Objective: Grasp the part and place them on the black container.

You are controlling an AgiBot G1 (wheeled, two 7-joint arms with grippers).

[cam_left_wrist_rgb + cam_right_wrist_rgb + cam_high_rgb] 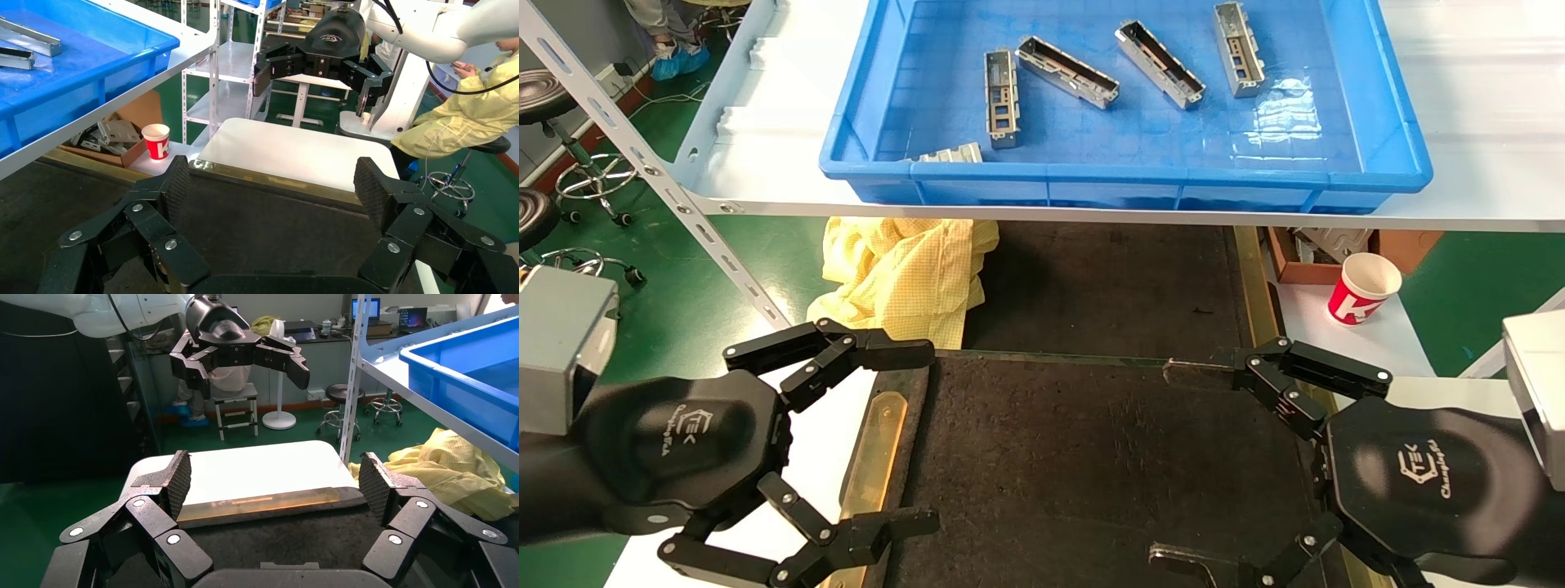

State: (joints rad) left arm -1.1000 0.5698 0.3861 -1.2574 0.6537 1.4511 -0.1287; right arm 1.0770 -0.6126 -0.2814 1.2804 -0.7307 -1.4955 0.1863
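Both grippers, left (pixel 923 433) and right (pixel 1181 461), hang spread wide and empty over the black container (pixel 1091 457). Each housing reads "TEK". Parts (pixel 1001 98) lie in the blue bin (pixel 1124 175).

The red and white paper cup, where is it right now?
In the head view the paper cup stands on the robot's right, on a low white surface beside a cardboard box, under the shelf holding the blue bin.

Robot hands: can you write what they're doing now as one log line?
left gripper: open, empty, over black container | right gripper: open, empty, over container | parts: in blue bin | none placed
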